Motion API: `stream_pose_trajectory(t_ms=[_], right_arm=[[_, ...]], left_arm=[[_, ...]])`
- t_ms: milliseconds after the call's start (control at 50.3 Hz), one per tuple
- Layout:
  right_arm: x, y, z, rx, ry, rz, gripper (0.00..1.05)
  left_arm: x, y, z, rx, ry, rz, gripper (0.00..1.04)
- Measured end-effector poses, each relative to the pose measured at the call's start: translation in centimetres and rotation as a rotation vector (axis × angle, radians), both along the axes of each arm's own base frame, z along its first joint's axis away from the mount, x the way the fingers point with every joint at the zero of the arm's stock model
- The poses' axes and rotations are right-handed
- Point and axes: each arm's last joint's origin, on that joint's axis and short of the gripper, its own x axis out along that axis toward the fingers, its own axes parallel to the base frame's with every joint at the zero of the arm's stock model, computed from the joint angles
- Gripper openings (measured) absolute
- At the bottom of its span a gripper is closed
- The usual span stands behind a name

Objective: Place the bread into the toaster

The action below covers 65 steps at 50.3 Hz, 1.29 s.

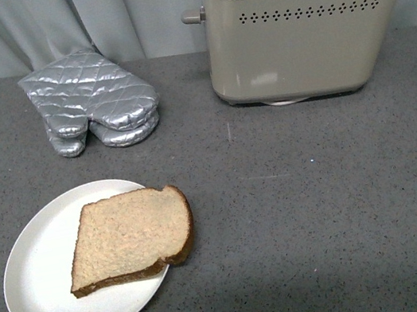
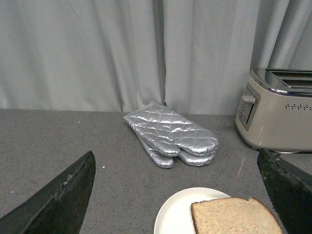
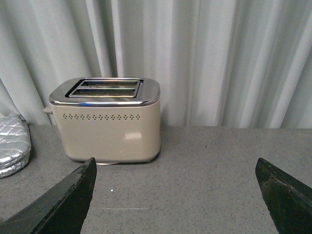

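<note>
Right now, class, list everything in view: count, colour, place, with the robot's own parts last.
Bread: one slice, tan, brown crust, on the plate.
Plate: one, white, counter's front left.
Oven mitts: two stacked, silver, back left.
Toaster: one, beige with chrome top, back right.
Counter: one, speckled grey, beneath everything.
Curtain: one, pale grey, behind the counter.
Left gripper: one, black, open, facing the oven mitts.
Right gripper: one, black, open, facing the toaster.
</note>
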Motion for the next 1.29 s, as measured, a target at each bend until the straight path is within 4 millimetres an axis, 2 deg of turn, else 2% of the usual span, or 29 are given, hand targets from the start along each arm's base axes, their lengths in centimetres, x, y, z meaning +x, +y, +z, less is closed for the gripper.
stream_pose_trajectory(t_ms=[696,756,855,955,1074,1173,1293], right_arm=[[0.0,0.0,0.0,0.0,0.0,0.0,0.95],[0.0,0.0,0.0,0.0,0.0,0.0,0.95],[0.0,0.0,0.0,0.0,0.0,0.0,0.95],[0.0,0.0,0.0,0.0,0.0,0.0,0.95],[0.0,0.0,0.0,0.0,0.0,0.0,0.95],[0.0,0.0,0.0,0.0,0.0,0.0,0.95],[0.0,0.0,0.0,0.0,0.0,0.0,0.95]], left_arm=[[0.0,0.0,0.0,0.0,0.0,0.0,0.98],[0.3,0.3,-0.3,-0.096,0.166,0.129,0.98],[2.4,1.0,-0.8,-0.266,0.331,0.233,0.98],[5.2,1.2,-0.7,-0.323,0.391,0.207,0.98],[8.8,1.7,-1.9,-0.383,0.519,0.162,0.98],[11.8,2.4,-4.8,-0.38,0.679,0.178,0.98],[13.6,2.4,-7.1,-0.329,0.831,0.188,0.98]])
